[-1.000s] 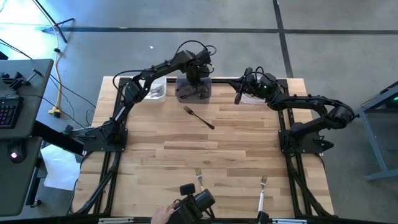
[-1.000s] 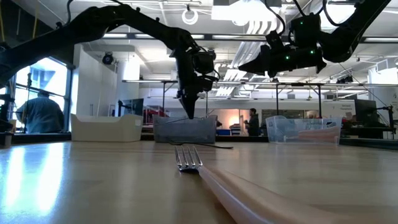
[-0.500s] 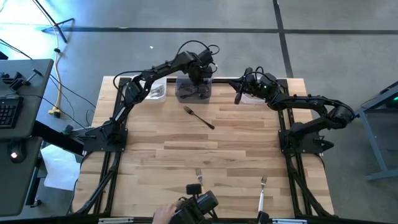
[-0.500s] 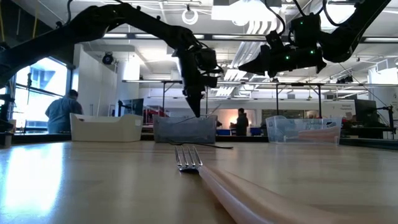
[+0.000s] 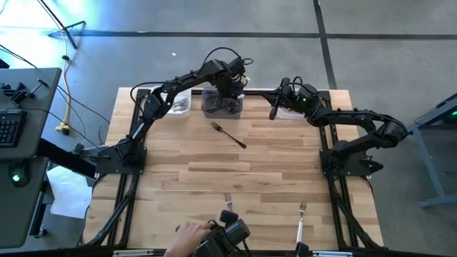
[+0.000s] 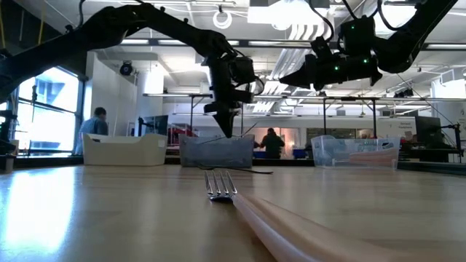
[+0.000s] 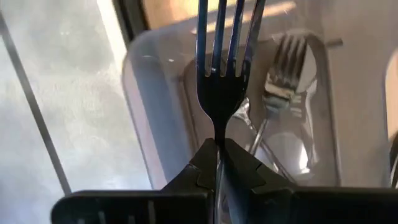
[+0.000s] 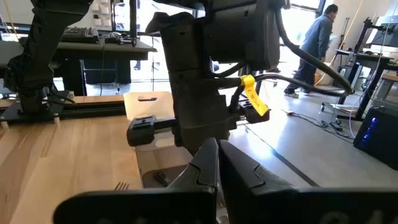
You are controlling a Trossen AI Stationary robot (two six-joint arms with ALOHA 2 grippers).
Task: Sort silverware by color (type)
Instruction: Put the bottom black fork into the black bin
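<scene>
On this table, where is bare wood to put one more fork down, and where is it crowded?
Free: the wide middle band between the dark fork and the two forks at the near edge. Crowded: the far edge, where three bins sit, the left tool holds a fork over the middle bin and the right tool hovers.

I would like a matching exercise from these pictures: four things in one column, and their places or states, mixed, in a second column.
Things:
1. left gripper
2. right gripper
3. dark fork on the table
4. middle bin

Places or states:
A. lies alone on the wood, in front of the bins
B. shut on a fork, above the middle bin
C. already holds silverware
D. shut and empty, raised near the right bin

Pairs: 1-B, 2-D, 3-A, 4-C
</scene>
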